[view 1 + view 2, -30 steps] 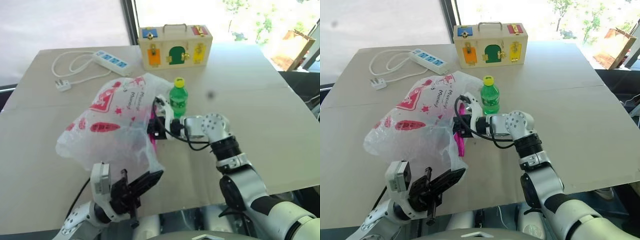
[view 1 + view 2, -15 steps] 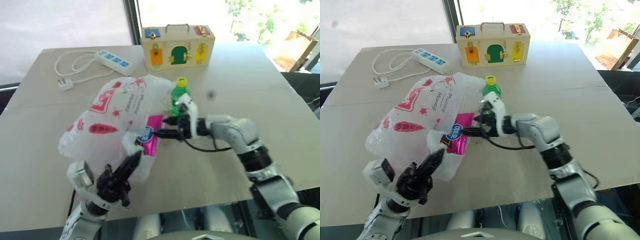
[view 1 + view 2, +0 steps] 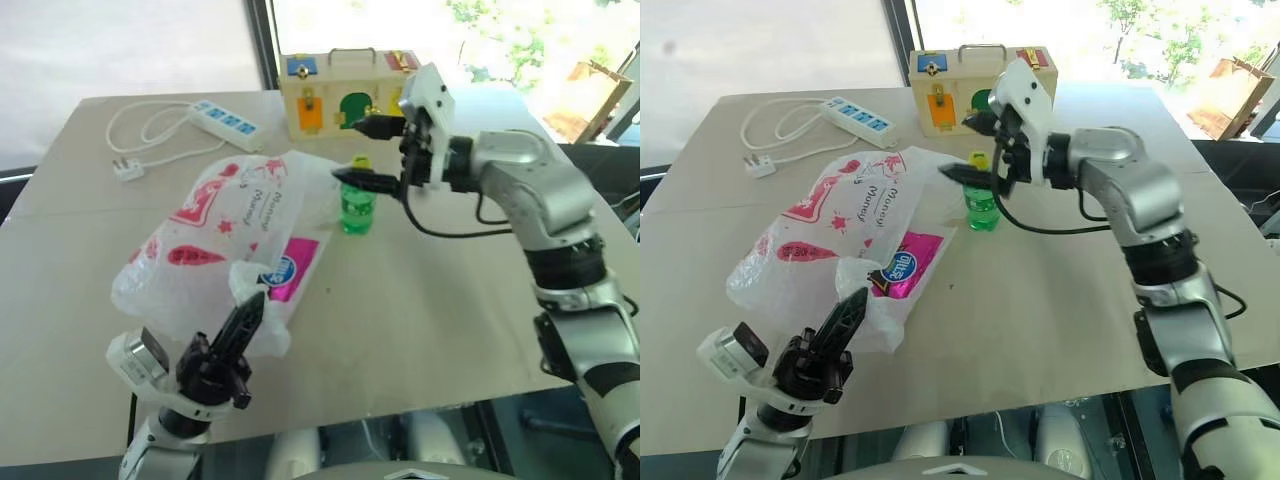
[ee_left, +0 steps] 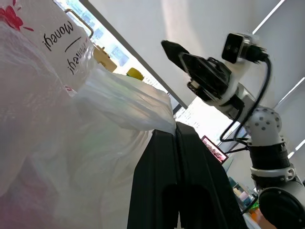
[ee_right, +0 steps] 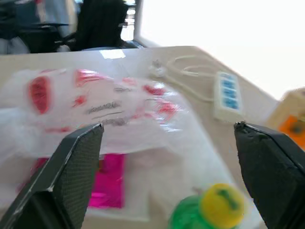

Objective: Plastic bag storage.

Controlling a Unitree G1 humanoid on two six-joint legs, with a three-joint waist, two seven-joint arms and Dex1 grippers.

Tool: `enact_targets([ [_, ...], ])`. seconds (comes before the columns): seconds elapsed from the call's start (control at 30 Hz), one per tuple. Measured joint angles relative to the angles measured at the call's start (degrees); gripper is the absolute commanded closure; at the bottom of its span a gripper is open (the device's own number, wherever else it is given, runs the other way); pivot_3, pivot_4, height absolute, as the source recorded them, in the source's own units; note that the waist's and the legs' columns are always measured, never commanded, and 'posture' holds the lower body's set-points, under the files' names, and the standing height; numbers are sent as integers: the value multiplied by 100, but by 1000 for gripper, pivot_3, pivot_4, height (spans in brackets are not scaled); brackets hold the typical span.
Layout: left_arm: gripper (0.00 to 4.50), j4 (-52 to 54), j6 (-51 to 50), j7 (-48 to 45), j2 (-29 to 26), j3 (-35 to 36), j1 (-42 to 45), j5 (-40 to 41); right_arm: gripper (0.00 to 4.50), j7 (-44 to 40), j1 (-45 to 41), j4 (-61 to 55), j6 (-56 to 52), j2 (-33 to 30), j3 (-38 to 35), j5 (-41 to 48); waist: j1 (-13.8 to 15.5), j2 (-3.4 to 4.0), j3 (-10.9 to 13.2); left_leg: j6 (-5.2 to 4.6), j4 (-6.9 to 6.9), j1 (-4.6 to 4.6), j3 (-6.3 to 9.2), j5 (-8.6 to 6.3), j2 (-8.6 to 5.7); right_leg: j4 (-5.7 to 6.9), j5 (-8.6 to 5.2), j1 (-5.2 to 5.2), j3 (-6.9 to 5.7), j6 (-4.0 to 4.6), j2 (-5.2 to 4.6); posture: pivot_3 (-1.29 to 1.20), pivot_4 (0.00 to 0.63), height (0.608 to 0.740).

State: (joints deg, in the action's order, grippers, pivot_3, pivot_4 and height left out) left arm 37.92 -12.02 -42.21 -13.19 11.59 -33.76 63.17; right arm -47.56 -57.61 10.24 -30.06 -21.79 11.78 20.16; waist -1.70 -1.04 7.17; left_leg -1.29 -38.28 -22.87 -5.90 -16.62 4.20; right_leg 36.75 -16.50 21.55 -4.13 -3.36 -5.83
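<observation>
Plastic bag (image 3: pixel 220 250) lies crumpled on the table (image 3: pixel 480 290), its long axis running from the near left corner of the heap up toward the far right, where its loose end reaches just beside one green bottle (image 3: pixel 357 205) with a yellow cap. One shiny pink packet (image 3: pixel 292 268) sits at the bag's near right side; whether it lies inside the film or under its edge cannot be told. Behind stand one wooden latch box (image 3: pixel 345 95) with coloured doors, closed, and one white power strip (image 3: pixel 225 118) with its coiled cord and plug. Left gripper (image 3: pixel 245 318) hovers at the bag's near edge with both black fingers pressed together, clenched on the film; in the left wrist view the film lies against the fingertips (image 4: pixel 164 136). Right gripper (image 3: pixel 365 152) is raised above the bottle, its jaws spread wide and empty.
</observation>
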Motion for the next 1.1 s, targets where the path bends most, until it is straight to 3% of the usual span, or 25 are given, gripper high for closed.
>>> enact_targets([
  [0.27, 4500, 5, -1, 62, -5, -60, 116, -57, 78, 21, 4, 1309, 485, 412, 191, -672, 73, 12, 12, 2, 4, -2, -14, 1, 3, -2, 0, 6, 2, 0, 2, 0, 150, 740],
  [0.53, 4500, 5, -2, 124, -32, -76, 124, -111, 78, -418, -15, 1530, 165, 422, 190, -798, 84, 14, 13, 2, 2, -1, -13, 1, 3, 0, 0, 5, 2, 0, 3, 0, 150, 740],
  [0.7, 4500, 6, 0, 127, -19, -93, 76, -128, 1457, -465, -15, 1518, 49, 429, 179, -857, 83, 13, 13, 2, 2, -1, -14, 1, 3, -1, 0, 4, 2, 0, 2, 0, 150, 740],
  [0.93, 4500, 17, 2, 149, 3, -113, 69, -139, 1459, -574, -1, 1393, -25, 386, 192, -963, 87, 14, 13, 2, 2, -1, -14, 1, 3, -1, 0, 4, 2, 0, 3, 0, 150, 740],
  [1.1, 4500, 83, 2, 242, 3, -115, 117, -141, 1459, -415, 150, 948, -1492, 640, -371, -281, 82, 13, 13, 2, 3, -3, -14, 1, 4, 0, 0, 5, 2, 0, 3, 0, 150, 740],
])
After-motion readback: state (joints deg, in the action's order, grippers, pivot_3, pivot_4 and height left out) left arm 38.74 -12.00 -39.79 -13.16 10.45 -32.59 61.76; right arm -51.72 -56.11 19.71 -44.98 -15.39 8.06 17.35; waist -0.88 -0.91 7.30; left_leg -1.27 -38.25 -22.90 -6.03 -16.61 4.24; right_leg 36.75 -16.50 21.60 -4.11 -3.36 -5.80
